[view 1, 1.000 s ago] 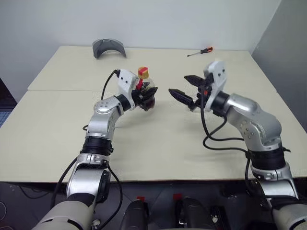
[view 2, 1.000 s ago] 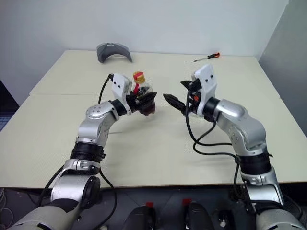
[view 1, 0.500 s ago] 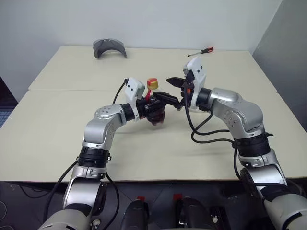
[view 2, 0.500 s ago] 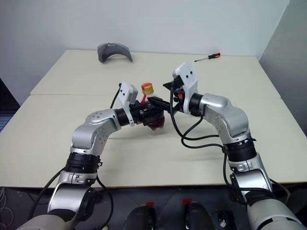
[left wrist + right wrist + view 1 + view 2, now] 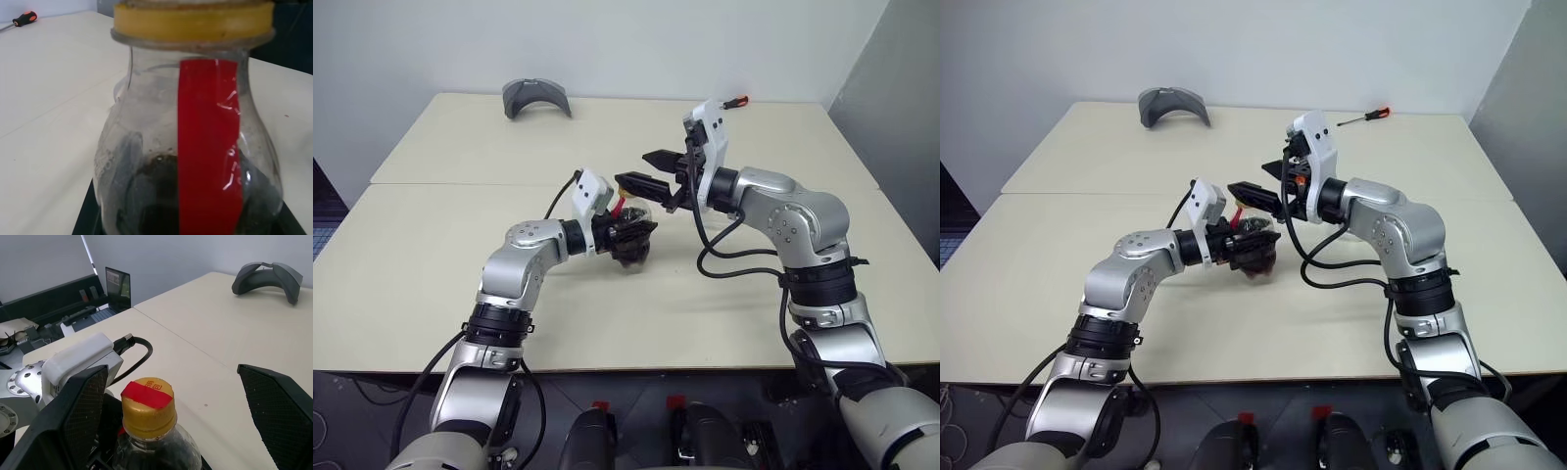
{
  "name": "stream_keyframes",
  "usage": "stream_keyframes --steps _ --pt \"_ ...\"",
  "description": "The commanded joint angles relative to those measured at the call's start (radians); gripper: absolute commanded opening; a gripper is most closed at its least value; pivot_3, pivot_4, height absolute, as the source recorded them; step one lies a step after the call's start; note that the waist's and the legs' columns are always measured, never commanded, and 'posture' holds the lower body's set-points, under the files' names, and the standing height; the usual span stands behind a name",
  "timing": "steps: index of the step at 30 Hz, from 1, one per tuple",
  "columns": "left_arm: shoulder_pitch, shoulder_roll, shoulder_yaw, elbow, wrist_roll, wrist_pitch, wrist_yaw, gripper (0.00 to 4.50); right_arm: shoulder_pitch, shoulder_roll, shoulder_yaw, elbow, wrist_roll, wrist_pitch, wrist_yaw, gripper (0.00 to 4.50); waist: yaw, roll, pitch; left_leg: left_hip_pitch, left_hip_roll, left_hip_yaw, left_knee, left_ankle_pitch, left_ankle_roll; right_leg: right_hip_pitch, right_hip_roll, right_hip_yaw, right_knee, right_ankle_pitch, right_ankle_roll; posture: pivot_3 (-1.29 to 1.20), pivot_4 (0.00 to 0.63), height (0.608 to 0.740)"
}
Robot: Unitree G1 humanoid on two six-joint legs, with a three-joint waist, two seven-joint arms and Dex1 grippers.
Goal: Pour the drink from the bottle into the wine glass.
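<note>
My left gripper [image 5: 634, 237] is shut on the bulbous body of the small clear bottle [image 5: 628, 247], holding it roughly upright just above the table. The left wrist view looks straight at its red label strip [image 5: 208, 147] and yellow cap [image 5: 193, 22]. The dark drink [image 5: 156, 196] pools in the bottom. My right gripper [image 5: 632, 168] is open and level, with one black finger on each side of the cap [image 5: 147, 404] and not touching it. The fingers [image 5: 80, 421] stand wide apart. The wine glass is only partly in view.
A grey curved object [image 5: 536, 98] lies at the table's far left. A red-handled screwdriver [image 5: 1363, 117] lies at the far right. The cream table [image 5: 431, 255] has a seam running across its middle.
The left arm drew the bottle back toward me and lower. The right gripper swung left from beside the bottle, so its open fingers now straddle the cap.
</note>
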Motion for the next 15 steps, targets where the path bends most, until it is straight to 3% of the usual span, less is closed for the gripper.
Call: stream_keyframes --steps 1,8,10,15 --pt "-0.021 0.001 0.002 -0.042 -0.010 -0.021 -0.002 1.60 -0.003 0.004 -0.020 -0.052 0.025 0.012 0.006 4.50 0.000 0.000 0.000 0.000 0.000 0.000 0.000 0.000 0.000 0.000 0.000 0.000 0.000 0.000 0.000 0.00 0.150 0.740" --pt "-0.017 0.000 -0.007 -0.049 -0.010 -0.026 -0.003 1.60 0.021 0.007 -0.009 -0.068 0.030 0.030 0.021 4.50 0.000 0.000 0.000 0.000 0.000 0.000 0.000 0.000 0.000 0.000 0.000 0.000 0.000 0.000 0.000 0.00 0.150 0.740" --pt "-0.013 0.003 -0.008 -0.055 -0.012 -0.025 -0.004 1.60 0.027 0.011 -0.009 -0.072 0.029 0.031 0.016 3.93 0.000 0.000 0.000 0.000 0.000 0.000 0.000 0.000 0.000 0.000 0.000 0.000 0.000 0.000 0.000 0.00 0.150 0.740" --pt "-0.008 0.004 -0.008 -0.063 -0.014 -0.020 -0.003 1.60 0.029 0.016 -0.008 -0.069 0.019 0.025 0.015 3.93 0.000 0.000 0.000 0.000 0.000 0.000 0.000 0.000 0.000 0.000 0.000 0.000 0.000 0.000 0.000 0.00 0.150 0.740"
